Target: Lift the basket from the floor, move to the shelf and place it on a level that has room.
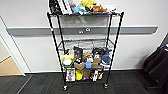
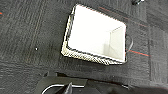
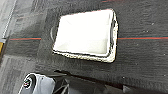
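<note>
Your basket (image 2: 96,41) sits upright on the dark carpet floor (image 2: 30,37), its white lining showing. At twelve o'clock ahead stands the shelf (image 1: 85,47), second level (image 1: 86,44) bare. You cannot tell either end effector's opening.

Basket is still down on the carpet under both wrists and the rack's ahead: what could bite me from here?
The basket sits skewed on the floor, so an unsquared grasp may tip it. The shelf is crowded on top and below; only the second level looks bare, and its opening seems roomy. The rack stands on casters, so a bump could roll it.
</note>
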Controlling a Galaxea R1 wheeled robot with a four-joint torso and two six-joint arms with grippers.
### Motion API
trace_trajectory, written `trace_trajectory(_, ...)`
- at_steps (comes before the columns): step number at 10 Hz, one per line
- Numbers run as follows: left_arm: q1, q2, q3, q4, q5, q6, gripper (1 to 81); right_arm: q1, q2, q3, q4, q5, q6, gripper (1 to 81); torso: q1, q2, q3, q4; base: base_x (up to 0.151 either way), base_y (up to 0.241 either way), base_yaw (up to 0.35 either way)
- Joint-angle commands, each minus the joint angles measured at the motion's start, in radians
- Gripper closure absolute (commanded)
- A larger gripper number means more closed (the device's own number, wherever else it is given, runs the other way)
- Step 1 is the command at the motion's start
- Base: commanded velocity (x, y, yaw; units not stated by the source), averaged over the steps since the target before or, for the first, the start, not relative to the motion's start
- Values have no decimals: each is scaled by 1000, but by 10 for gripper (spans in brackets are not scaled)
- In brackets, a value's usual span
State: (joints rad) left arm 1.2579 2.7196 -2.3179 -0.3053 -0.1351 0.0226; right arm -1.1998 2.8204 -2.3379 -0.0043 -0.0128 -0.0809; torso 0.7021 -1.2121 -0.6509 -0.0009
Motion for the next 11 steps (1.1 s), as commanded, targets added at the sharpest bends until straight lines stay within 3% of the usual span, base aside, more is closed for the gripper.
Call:
trace_trajectory(1,-65,-30,5,-18,45,-1,10,70,-45,62,13,-42,3,10,63,-98,0,0,0,0,0)
trace_trajectory(3,-64,-24,9,-28,48,-1,10,68,-53,82,15,-39,4,10,106,-167,0,0,0,0,0)
trace_trajectory(4,-62,-23,9,-26,48,-1,10,67,-51,82,15,-38,4,10,127,-200,-70,0,0,0,0)
trace_trajectory(11,-88,-23,5,-32,48,-3,10,94,-43,74,46,-38,3,10,268,-423,-269,0,0,0,0)
